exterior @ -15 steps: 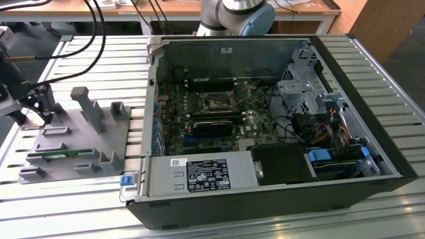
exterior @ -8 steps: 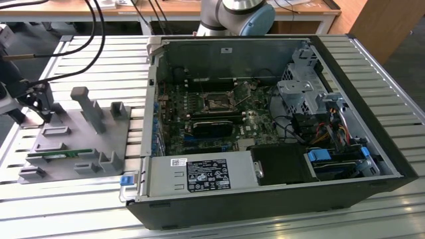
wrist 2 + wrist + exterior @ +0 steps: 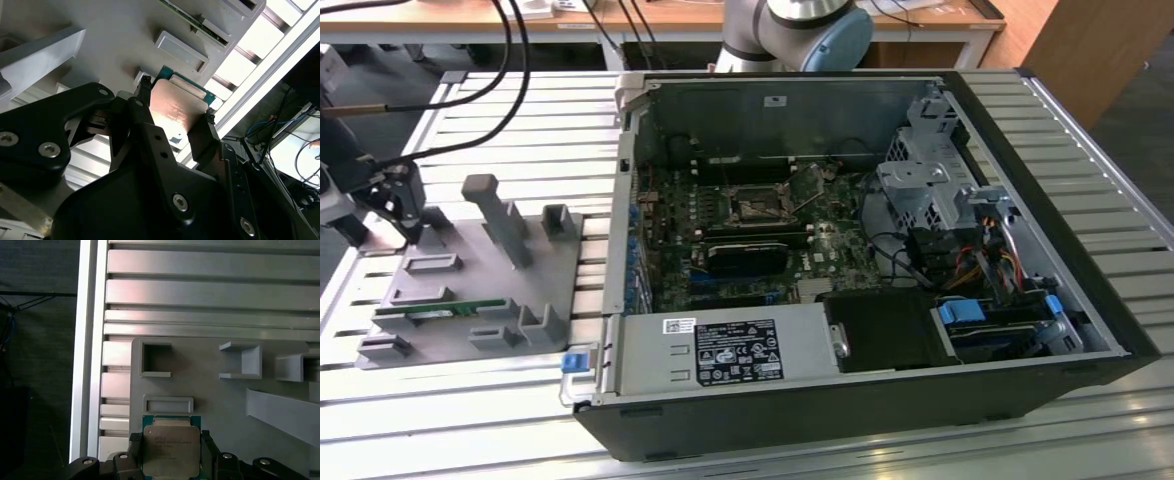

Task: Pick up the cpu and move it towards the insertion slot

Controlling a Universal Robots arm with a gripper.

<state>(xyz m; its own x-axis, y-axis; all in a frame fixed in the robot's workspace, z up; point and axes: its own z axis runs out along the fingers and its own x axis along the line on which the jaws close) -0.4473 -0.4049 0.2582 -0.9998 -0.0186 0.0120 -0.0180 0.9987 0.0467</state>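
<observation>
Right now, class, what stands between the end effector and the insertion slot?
In the exterior view, the grey fixture with its upright posts and the computer case side wall separate the end effector, closed on the cpu, from the insertion slot.

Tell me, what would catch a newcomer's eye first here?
A big open computer case sits in the middle of the exterior view, with a square metal-framed socket on its circuit board. In both wrist views, black jaws grip a silvery chip from two sides, at a grey plastic tray.
</observation>
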